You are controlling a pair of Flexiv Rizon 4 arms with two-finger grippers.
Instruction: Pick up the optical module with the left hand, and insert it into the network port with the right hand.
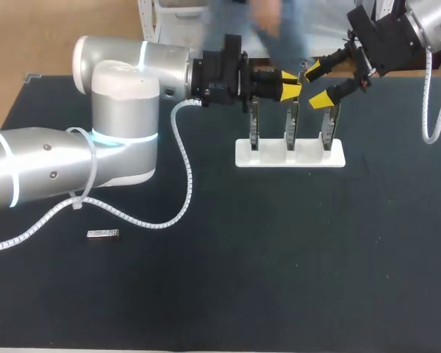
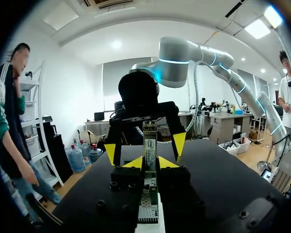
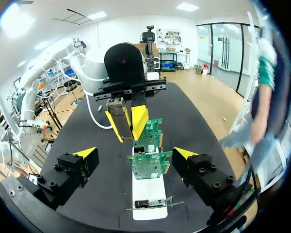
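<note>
facing the spread right gripper [image 1: 317, 84], level left gripper [image 1: 289, 84] pinches optical module [image 3: 116, 108].

A dark desk [image 1: 279, 279] carried a white stand [image 1: 272, 158] with three slots toward its far edge, while a small silver metal piece [image 1: 103, 234] lay flat well apart from it, nearer the front left.

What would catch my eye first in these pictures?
Two sets of yellow-tipped fingers meet tip to tip: the left fingers grip a small metal module, and the right fingers stand open facing it. Just below them, three cards stand upright in a row in a white stand.
</note>
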